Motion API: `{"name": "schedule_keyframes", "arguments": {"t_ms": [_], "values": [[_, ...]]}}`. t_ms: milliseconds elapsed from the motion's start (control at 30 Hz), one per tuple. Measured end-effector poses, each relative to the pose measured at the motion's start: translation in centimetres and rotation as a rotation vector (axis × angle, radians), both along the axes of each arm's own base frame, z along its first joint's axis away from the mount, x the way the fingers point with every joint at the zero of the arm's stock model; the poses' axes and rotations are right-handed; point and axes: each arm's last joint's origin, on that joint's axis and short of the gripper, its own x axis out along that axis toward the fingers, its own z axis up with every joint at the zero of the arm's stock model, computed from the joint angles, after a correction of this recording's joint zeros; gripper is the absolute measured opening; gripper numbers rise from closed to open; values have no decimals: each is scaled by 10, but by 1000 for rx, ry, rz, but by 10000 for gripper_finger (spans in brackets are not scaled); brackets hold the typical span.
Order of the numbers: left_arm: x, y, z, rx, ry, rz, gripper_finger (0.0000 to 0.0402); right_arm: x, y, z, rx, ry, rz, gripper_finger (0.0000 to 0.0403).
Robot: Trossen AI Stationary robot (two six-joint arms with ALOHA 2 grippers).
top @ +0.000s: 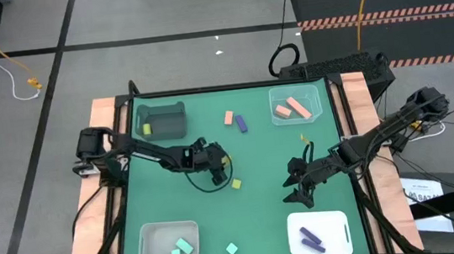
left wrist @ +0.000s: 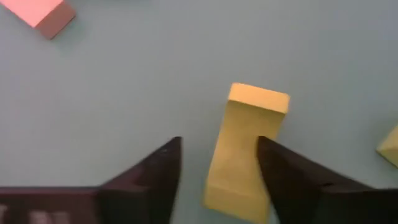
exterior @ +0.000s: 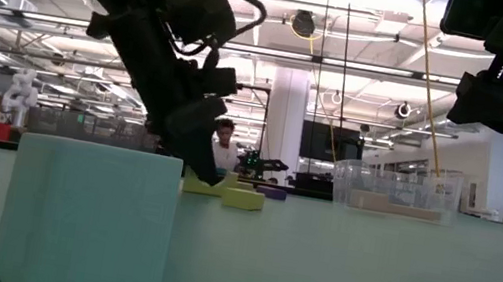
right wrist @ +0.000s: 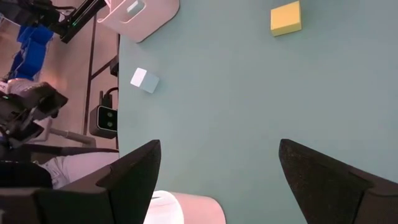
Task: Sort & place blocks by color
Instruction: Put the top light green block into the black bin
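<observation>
My left gripper (top: 220, 168) is low over the middle of the table and open. In its wrist view its fingers (left wrist: 219, 142) stand on either side of a yellow-green bar (left wrist: 245, 155) that lies on the mat. A second yellow-green block (top: 235, 183) lies just nearer. My right gripper (top: 301, 185) hangs open above bare mat right of centre, holding nothing (right wrist: 217, 155). Loose on the mat are a salmon block (top: 229, 118), a purple block (top: 242, 124) and a mint cube (top: 232, 248). My left gripper comes at the yellow-green bar from above, fingers across its width. One finger (left wrist: 280, 168) overlaps the bar's long side (left wrist: 252, 162); I cannot tell whether it touches. The other finger stands clear of it. The bar lies flat on the mat.
Four bins sit in the corners: a grey one (top: 160, 113) holding a yellow-green block, a clear one (top: 295, 94) with salmon bars, a light grey one (top: 163, 229) with mint blocks, a white one (top: 319, 219) with purple blocks. Open mat lies between the arms.
</observation>
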Motion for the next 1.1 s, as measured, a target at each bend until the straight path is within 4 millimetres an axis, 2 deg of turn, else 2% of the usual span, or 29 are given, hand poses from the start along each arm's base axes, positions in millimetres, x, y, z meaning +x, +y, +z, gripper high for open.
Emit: {"name": "schedule_keyframes", "arguments": {"t_ms": [100,167,267,367,467,567,667,833,1100], "values": [[-2,0,5,0,7,-2,285,0,0,0,0,0,0,318],[-5,0,2,-13,52,-38,320,0,0,0,0,0,0,318],[-5,-2,-5,-13,100,-112,348,0,0,0,3,-6,0,318],[-4,-2,-8,-5,112,-138,353,1,0,1,7,-16,0,318],[-3,-1,-9,7,115,-140,339,1,1,2,11,-26,0,318],[-3,-2,-9,16,111,-142,305,2,1,2,11,-31,2,318],[-2,-3,-9,10,108,-154,250,2,1,2,11,-32,2,318],[-2,-5,-10,-18,104,-157,134,2,1,2,11,-32,2,318],[-4,-16,-3,-41,50,-52,132,2,1,2,-11,-40,16,318]]}}
